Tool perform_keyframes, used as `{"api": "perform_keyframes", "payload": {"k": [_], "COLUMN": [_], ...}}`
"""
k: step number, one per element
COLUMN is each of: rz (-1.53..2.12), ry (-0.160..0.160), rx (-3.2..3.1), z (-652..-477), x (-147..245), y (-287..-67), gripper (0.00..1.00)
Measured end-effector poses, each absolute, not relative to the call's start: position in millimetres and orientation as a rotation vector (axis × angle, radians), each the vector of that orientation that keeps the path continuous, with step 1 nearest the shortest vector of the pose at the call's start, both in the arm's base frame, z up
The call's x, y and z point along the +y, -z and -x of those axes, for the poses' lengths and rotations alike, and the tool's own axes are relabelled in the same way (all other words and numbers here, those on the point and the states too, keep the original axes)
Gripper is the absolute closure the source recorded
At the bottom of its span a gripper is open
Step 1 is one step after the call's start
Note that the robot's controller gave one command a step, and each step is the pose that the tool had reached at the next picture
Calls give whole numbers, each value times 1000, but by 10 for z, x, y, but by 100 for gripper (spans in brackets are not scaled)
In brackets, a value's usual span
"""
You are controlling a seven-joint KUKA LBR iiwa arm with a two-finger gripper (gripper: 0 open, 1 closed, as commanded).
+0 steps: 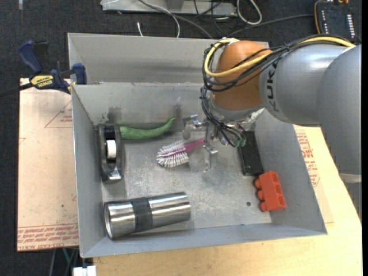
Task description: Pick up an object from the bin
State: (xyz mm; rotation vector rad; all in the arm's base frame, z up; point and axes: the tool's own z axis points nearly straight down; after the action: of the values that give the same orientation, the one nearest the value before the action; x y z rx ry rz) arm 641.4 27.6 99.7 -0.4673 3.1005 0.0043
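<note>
one steel cylinder (148, 213) with a black band, lying on its side at the front wall of the bin (230, 214). one orange block (270, 191) at right, one black tape dispenser (110, 152) at left. in the middle, one brush (172, 154), white bristles, pink handle; gripper (200, 147) at that handle, fingers apart, one either side. just right, one black slab (250, 154). farthest back, one green pod (146, 131).
</note>
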Motion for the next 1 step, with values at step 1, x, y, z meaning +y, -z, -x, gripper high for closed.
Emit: {"api": "perform_keyframes", "payload": {"k": [1], "rz": [1013], "ry": [11], "rx": [2953], "z": [-6534], "x": [497], "y": [-703], "gripper": [0]}}
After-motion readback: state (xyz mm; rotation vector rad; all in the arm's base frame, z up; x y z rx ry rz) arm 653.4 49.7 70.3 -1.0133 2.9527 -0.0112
